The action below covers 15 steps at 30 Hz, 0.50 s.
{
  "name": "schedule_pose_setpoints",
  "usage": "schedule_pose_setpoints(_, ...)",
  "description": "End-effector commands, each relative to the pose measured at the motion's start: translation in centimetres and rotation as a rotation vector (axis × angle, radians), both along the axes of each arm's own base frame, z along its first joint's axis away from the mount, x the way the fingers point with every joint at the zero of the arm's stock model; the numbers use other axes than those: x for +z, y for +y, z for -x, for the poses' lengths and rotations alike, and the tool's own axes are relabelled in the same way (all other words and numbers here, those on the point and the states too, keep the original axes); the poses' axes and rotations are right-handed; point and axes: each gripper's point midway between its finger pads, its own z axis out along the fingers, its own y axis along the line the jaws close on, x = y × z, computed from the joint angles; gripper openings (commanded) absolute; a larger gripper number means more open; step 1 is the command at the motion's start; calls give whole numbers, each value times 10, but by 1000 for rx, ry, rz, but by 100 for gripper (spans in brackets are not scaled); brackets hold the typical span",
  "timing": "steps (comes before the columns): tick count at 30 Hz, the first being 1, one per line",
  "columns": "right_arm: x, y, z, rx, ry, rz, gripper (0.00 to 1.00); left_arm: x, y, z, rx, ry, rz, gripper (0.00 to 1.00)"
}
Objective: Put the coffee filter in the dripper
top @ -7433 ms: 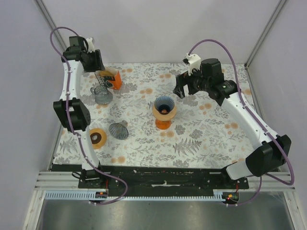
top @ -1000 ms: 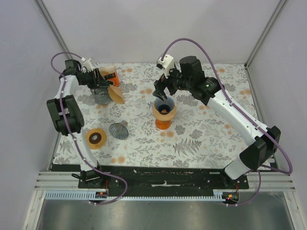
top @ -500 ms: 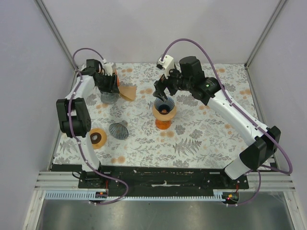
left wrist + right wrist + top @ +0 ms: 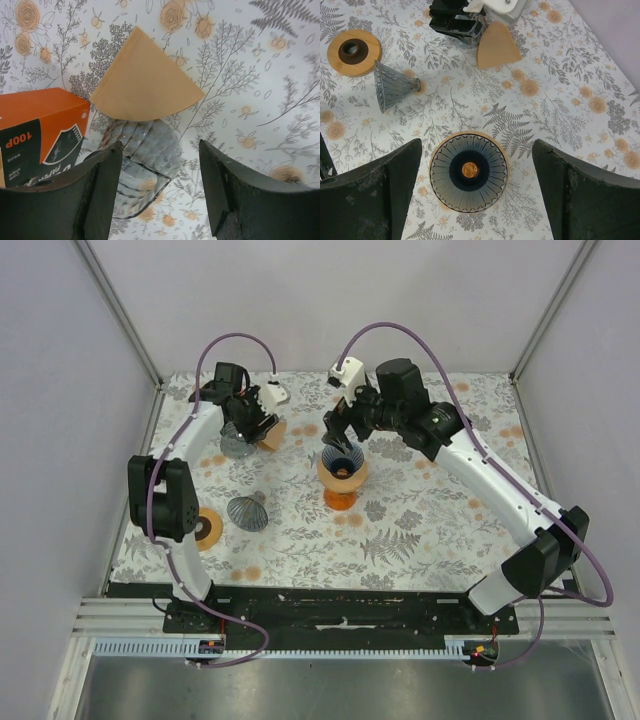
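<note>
While the right gripper (image 4: 476, 186) is hanging wide open straight above the dripper (image 4: 469, 171), holding nothing, we are finding the filter (image 4: 145, 85) over at the far left of the counter (image 4: 430, 530). From the top camera, the tan filter is sitting at about 10 o'clock from the dripper and well apart from it, so it is not yet lying in the bowl.

The left gripper (image 4: 159, 192) is standing with its jaws apart, and we are seeing nothing pinched between them. The filter is showing just beyond the fingertips (image 4: 102, 185), at 12 o'clock in the left wrist view. Its point is aiming away and its curved edge is overlapping the rim of a glass cup (image 4: 142, 165). We are not managing to tell whether the filter is resting on that cup or on the counter. The cup is sitting below the parted jaws, and an orange box (image 4: 35, 125) is standing just beside it at 9 o'clock in that view.

The dripper is standing upright on its orange stand (image 4: 341, 500) near the middle of the counter, its dark ribbed bowl facing up. At about 8 o'clock from it a grey cone (image 4: 247, 512) is lying on its side. A wooden ring (image 4: 205, 528) is lying near the cone, at about 9 o'clock.
</note>
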Motion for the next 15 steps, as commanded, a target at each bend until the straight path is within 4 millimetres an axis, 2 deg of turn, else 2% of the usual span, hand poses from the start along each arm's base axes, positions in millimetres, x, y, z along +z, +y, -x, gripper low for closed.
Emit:
schedule_pose_setpoints(1, 35, -12, 10, -12, -98, -25, 98, -8, 6, -15, -206, -94, -191, 69)
schedule_pose_setpoints(6, 38, -15, 15, -5, -106, -27, 98, -37, 3, -14, -295, -81, -320, 68)
schedule_pose_setpoints(12, 39, -19, 19, -2, -114, -28, 98, -50, 4, -27, -303, -148, -400, 68)
schedule_pose_setpoints(15, 42, -18, 21, 6, -117, -36, 98, -63, 1, -28, -303, -172, -450, 68)
